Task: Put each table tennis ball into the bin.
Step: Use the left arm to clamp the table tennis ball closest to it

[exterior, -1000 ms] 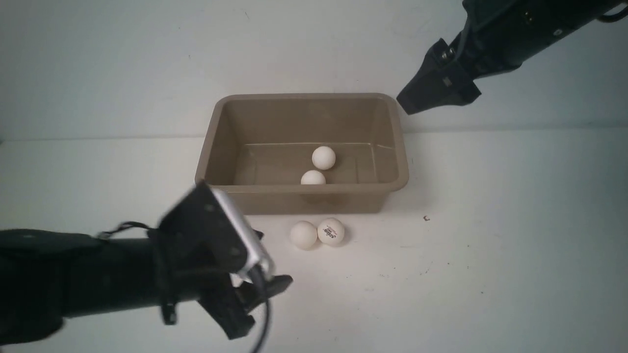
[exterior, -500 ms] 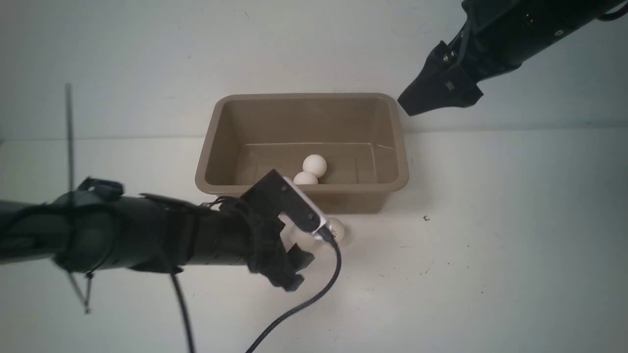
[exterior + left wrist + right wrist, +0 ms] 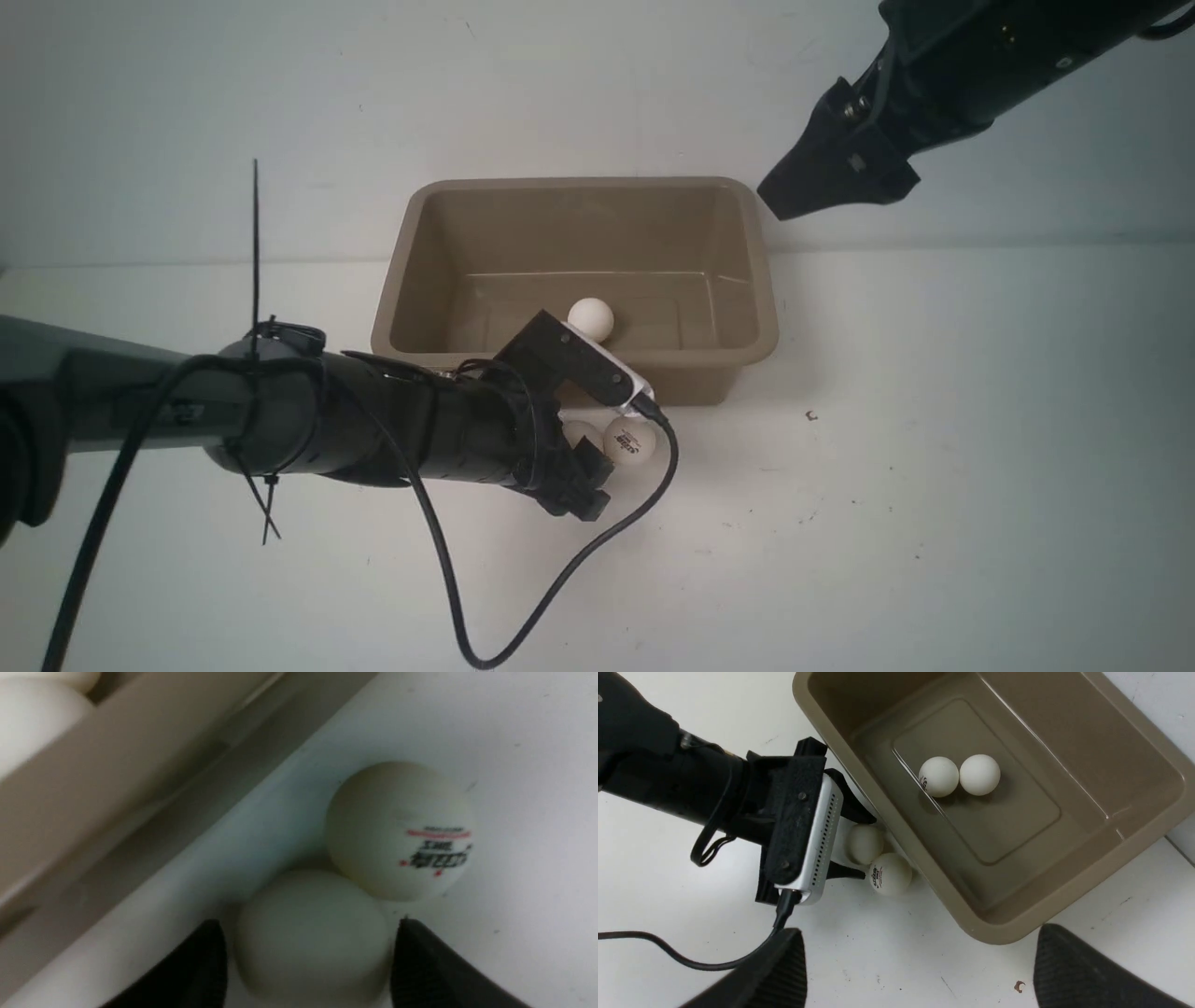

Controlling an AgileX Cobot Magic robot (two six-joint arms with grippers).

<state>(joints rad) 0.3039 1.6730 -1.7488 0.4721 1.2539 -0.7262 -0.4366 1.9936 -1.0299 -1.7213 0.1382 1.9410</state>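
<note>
Taupe plastic, the bin (image 3: 574,185) sits mid-table in the front view with an inner ball (image 3: 590,317) showing on its floor. Just before its near wall the left gripper (image 3: 586,453) reaches low around the plain ball (image 3: 579,431), and the logo ball (image 3: 628,441) touches that ball on the right. The right gripper (image 3: 822,182) hangs raised off to the bin's right. The left wrist view shows both fingers (image 3: 196,970) open around the plain ball (image 3: 310,938), which rests on the table (image 3: 514,742) with the logo ball (image 3: 399,830) against it. The right wrist view shows both inner balls (image 3: 939,776) touching on the bin floor, two balls outside, and the right gripper (image 3: 920,961) spread wide, holding nothing. The step in hand looks like the pick of the third ball. Next calls for closing the grip, a straight lift that spares the logo ball, clearance over the rim, then release; so smooth a ball may slip.
</note>
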